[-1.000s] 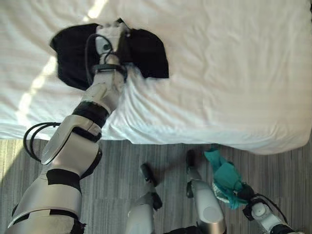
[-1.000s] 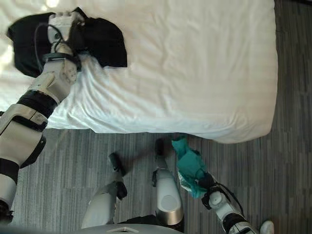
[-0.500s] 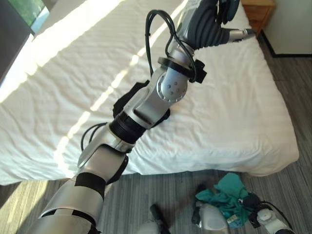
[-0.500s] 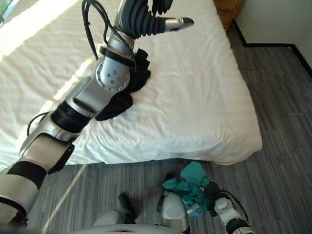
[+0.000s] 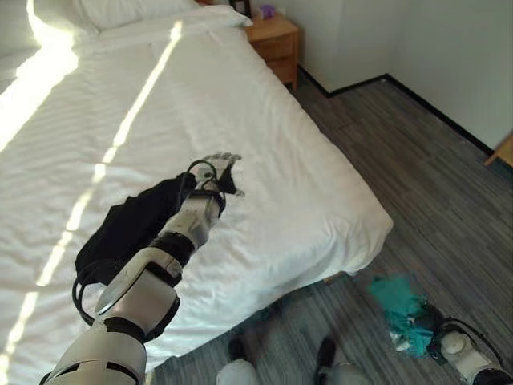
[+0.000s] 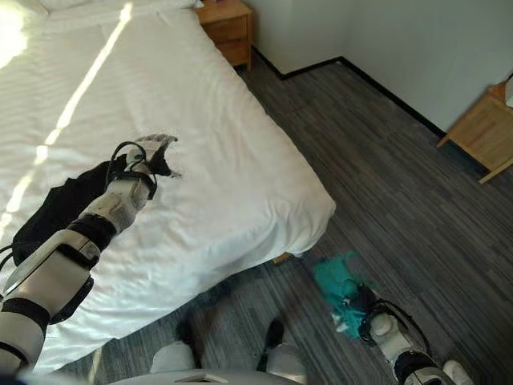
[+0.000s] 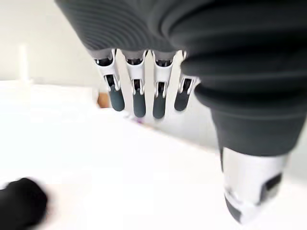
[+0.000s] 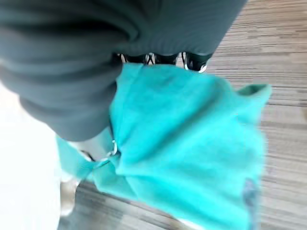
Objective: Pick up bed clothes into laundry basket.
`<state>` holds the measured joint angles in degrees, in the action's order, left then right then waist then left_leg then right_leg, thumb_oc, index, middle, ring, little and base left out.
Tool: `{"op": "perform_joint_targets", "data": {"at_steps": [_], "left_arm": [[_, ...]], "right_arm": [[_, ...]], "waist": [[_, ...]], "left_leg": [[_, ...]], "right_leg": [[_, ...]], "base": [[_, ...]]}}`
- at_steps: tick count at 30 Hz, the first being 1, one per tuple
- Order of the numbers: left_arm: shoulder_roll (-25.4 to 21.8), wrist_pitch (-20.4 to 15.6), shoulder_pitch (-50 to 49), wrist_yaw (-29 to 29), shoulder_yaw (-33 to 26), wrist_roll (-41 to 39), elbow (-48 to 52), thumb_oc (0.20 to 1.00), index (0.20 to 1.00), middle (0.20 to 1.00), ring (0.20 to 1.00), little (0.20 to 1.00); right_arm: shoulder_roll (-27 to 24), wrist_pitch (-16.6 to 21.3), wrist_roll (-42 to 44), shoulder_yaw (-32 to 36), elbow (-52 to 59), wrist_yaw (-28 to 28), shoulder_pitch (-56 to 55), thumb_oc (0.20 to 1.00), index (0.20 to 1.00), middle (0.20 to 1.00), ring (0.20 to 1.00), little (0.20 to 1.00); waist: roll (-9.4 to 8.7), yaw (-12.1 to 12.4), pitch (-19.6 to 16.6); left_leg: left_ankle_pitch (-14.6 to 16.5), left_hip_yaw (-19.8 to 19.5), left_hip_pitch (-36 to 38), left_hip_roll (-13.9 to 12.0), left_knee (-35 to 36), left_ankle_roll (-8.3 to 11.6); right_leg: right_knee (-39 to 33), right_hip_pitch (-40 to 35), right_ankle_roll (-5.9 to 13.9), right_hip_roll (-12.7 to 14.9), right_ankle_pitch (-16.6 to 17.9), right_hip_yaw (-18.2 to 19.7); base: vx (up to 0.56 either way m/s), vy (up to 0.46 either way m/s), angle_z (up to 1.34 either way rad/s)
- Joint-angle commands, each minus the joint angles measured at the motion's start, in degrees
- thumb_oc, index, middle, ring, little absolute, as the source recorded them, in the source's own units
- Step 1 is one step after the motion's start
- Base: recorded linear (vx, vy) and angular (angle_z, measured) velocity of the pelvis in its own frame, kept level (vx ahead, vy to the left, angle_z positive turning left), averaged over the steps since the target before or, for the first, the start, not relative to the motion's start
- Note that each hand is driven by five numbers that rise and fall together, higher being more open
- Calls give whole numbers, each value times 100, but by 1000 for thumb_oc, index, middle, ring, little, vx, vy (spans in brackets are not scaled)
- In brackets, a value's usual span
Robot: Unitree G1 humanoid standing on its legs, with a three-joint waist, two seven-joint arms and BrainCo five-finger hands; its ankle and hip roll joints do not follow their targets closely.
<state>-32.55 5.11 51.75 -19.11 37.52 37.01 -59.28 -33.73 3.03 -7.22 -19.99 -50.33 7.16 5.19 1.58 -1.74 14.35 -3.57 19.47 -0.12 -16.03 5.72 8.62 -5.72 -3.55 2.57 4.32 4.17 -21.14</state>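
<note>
A black garment (image 5: 128, 228) lies bunched on the white bed (image 5: 304, 200) near its foot edge. My left hand (image 5: 215, 164) hovers just past the garment's far end, open, its fingers (image 7: 139, 96) straight and holding nothing. The black cloth (image 7: 19, 206) shows at the edge of the left wrist view. Low over the floor at the foot corner of the bed, my right hand (image 6: 365, 307) is shut on a teal garment (image 5: 398, 301). That teal cloth (image 8: 192, 143) hangs bunched from the curled fingers in the right wrist view.
A wooden nightstand (image 5: 276, 36) stands by the head of the bed, beside the pillows (image 5: 144, 12). Another wooden piece of furniture (image 6: 485, 128) stands at the far right by the wall. Grey plank floor (image 5: 433, 184) runs along the bed.
The camera has swung round a lot. My left hand let go of the black garment, rose, and now hangs open beyond it. The right hand still holds the teal cloth.
</note>
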Motion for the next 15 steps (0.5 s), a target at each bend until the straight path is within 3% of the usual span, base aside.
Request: {"op": "perform_joint_targets", "data": {"at_steps": [1, 5, 6, 10, 15], "left_arm": [[-646, 339, 679, -130, -584, 242, -949, 1000, 1000, 1000, 1000, 1000], [-1011, 382, 382, -86, -881, 192, -1251, 1000, 1000, 1000, 1000, 1000], [-1273, 383, 234, -115, -1032, 158, -1278, 1000, 1000, 1000, 1000, 1000], [-1540, 388, -28, -142, -1301, -2, -1258, 1000, 1000, 1000, 1000, 1000], [-1398, 329, -493, -237, -1797, -631, -1281, 1000, 1000, 1000, 1000, 1000]], "right_arm": [[-26, 204, -323, 28, 128, 176, -199, 200, 200, 200, 200, 200], [219, 177, -434, -65, 51, 160, -335, 200, 200, 200, 200, 200], [369, 132, -480, -95, -60, 192, -318, 200, 200, 200, 200, 200], [637, 45, -496, -187, -278, 239, -140, 200, 200, 200, 200, 200], [1029, -97, -548, -427, -621, 224, 47, 200, 200, 200, 200, 200]], "waist": [[-31, -13, -6], [-137, 0, -73], [-168, 87, -46], [-228, 241, 18], [-328, 488, 127]], "left_leg": [[98, 294, 163, 90, -72, -7], [238, 438, 278, 197, -72, -36], [285, 468, 282, 255, -72, -46], [323, 488, 213, 346, -72, -71], [360, 461, 79, 444, -72, -109]], "right_leg": [[257, -636, 872, 963, -476, -478], [229, -664, 925, 1027, -401, -492], [230, -648, 965, 1071, -359, -512], [289, -594, 1031, 1165, -313, -557], [348, -539, 1098, 1309, -229, -662]], "base": [[156, 159, -35], [90, 80, -8], [28, 83, 0], [2, 69, 0], [-17, 49, 11]]}}
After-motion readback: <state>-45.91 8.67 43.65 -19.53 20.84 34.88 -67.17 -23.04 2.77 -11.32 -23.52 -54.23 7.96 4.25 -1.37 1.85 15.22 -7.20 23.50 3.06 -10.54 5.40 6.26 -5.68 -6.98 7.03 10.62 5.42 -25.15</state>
